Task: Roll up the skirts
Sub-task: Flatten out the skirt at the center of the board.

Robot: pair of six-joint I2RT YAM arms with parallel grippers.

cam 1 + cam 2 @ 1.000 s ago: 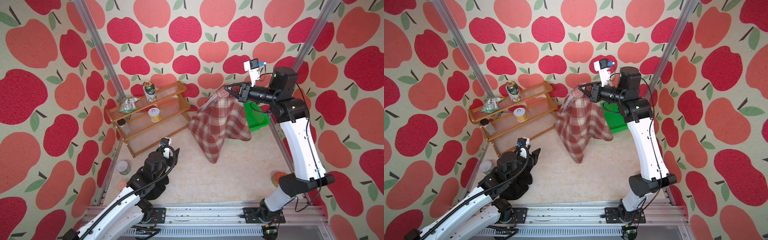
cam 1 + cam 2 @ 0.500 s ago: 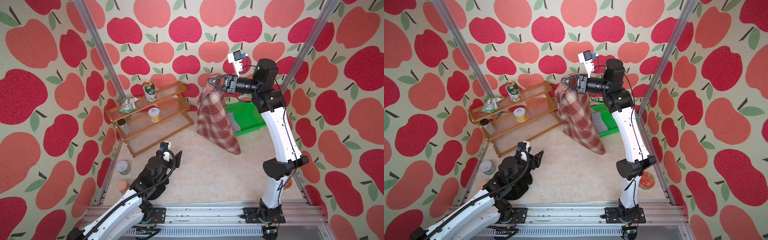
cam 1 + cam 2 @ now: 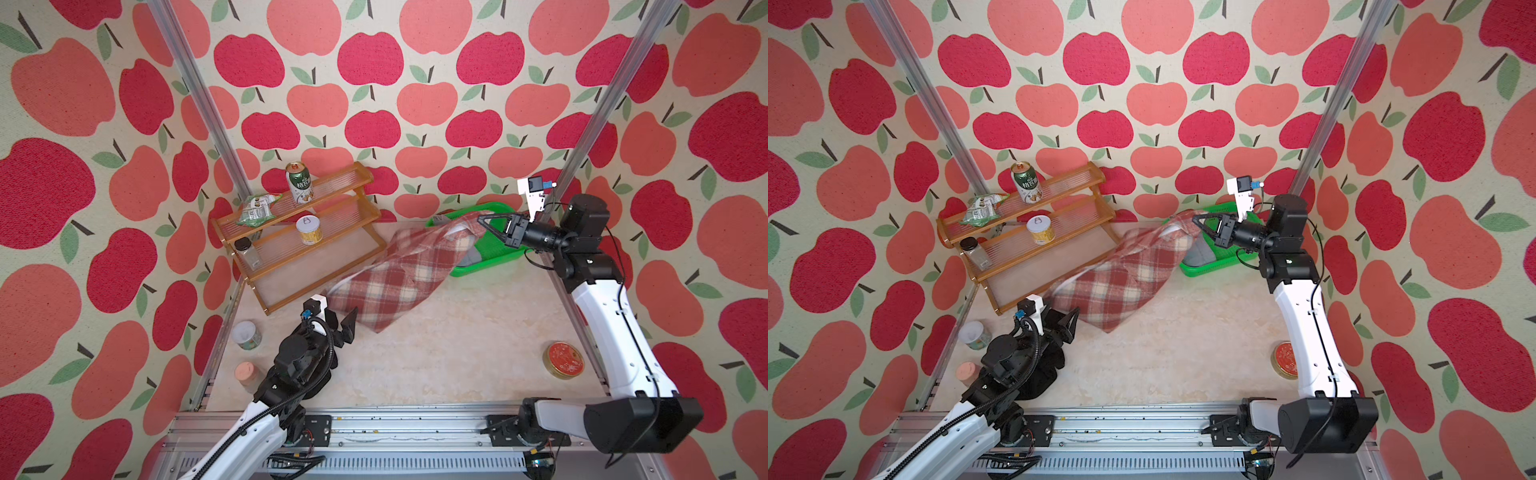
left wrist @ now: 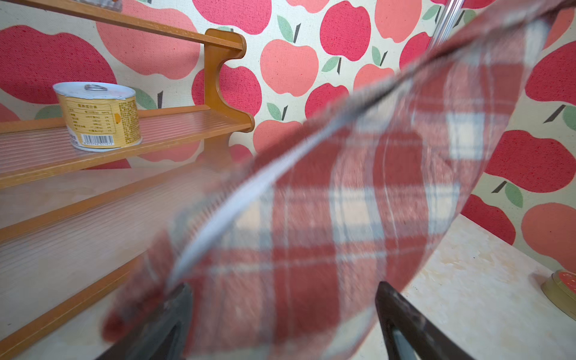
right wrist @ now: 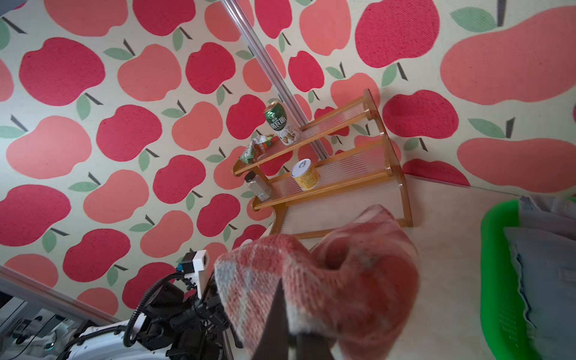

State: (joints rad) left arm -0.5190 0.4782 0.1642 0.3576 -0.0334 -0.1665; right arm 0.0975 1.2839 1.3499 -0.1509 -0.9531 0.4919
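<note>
Plaid red-brown-and-cream cloth skirt hung stretched from the green plastic mesh basket, pinched in the right gripper above it, left gripper gaping at its far hem.

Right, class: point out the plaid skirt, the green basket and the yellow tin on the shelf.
plaid skirt (image 3: 399,282): a top view, middle of the checked cloth.
green basket (image 3: 494,266): a top view, near rim.
yellow tin (image 3: 309,236): a top view, its side label, on the middle shelf.
</note>
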